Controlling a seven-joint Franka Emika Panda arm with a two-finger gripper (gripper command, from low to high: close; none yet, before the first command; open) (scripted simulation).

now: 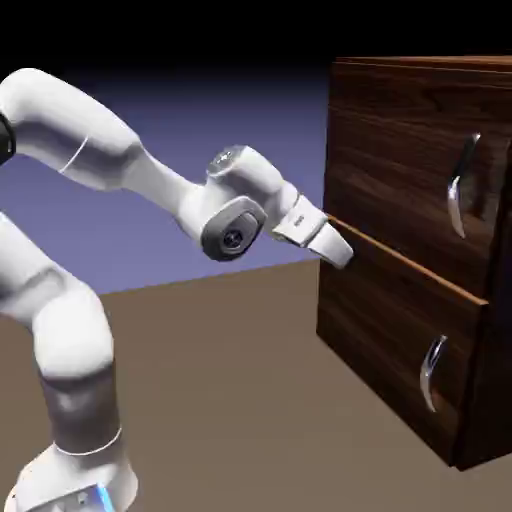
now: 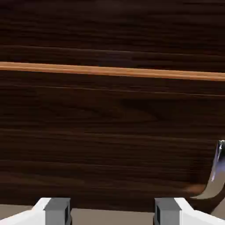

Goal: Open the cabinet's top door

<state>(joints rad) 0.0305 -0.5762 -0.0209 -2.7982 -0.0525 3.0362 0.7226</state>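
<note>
The dark wood-grain cabinet (image 1: 385, 335) stands at the right of the exterior view. Its top door (image 1: 400, 150) is the upper panel and carries a long curved silver handle (image 1: 458, 190). The door looks shut. My gripper (image 1: 343, 254) points at the cabinet's front near its left edge, level with the seam between the two panels and well left of the handle. In the hand view the fingertips (image 2: 57, 212) stand apart with nothing between them, so the gripper (image 2: 112, 213) is open. Dark wood (image 2: 110, 132) fills that view, and whether the tips touch it I cannot tell.
The lower panel has a shorter silver handle (image 1: 432, 372). A light seam line (image 2: 110, 71) crosses the hand view, and part of a silver handle (image 2: 215, 176) shows at its right edge. The brown floor (image 1: 230, 380) stretches in front of the cabinet.
</note>
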